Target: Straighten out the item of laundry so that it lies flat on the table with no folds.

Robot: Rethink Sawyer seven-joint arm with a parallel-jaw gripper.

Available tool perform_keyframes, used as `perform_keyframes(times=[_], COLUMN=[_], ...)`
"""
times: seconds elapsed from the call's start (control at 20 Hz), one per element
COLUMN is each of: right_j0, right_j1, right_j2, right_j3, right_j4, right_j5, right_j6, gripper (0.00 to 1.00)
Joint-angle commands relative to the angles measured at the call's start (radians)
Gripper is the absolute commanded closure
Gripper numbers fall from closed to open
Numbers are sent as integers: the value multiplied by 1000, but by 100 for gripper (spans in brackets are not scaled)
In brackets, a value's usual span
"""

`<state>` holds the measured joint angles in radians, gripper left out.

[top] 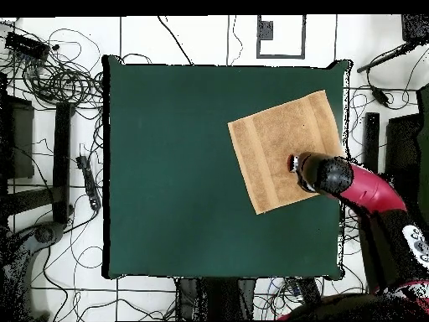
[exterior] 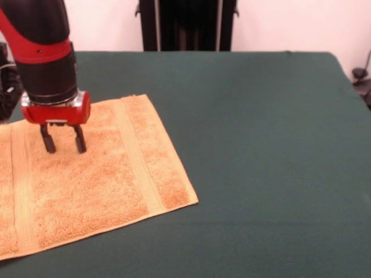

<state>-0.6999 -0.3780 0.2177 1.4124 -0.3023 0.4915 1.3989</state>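
Observation:
The orange-tan towel (exterior: 87,179) lies spread out on the dark green table (exterior: 261,145) at the left of the front view, with band stripes near two opposite edges. Its left part runs out of the picture. In the overhead view the towel (top: 272,151) lies flat near the table's (top: 184,168) right edge. My gripper (exterior: 64,145) stands over the towel's far middle part, fingers (exterior: 48,142) open and pointing down, tips at or just above the cloth, holding nothing. In the overhead view the arm hides only part of the gripper (top: 297,163).
The red and black arm (exterior: 46,58) comes down at the upper left. Cables and stands (top: 59,126) lie on the floor around the table. A black post (exterior: 185,23) stands behind the far edge.

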Motion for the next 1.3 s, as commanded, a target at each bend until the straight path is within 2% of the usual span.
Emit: perform_keyframes(times=[0.05,0.4,0.8,0.9,1.3], right_j0=[32,-31,-110,-116,-54], right_j1=[11,90,134,136,101], right_j2=[17,23,66,69,22], right_j3=[252,253,256,261,310], right_j4=[-66,-124,-172,-182,-176], right_j5=[-79,-133,-142,-154,-216], right_j6=[99,13,-56,-49,77], gripper=[0,0,0,0,0])
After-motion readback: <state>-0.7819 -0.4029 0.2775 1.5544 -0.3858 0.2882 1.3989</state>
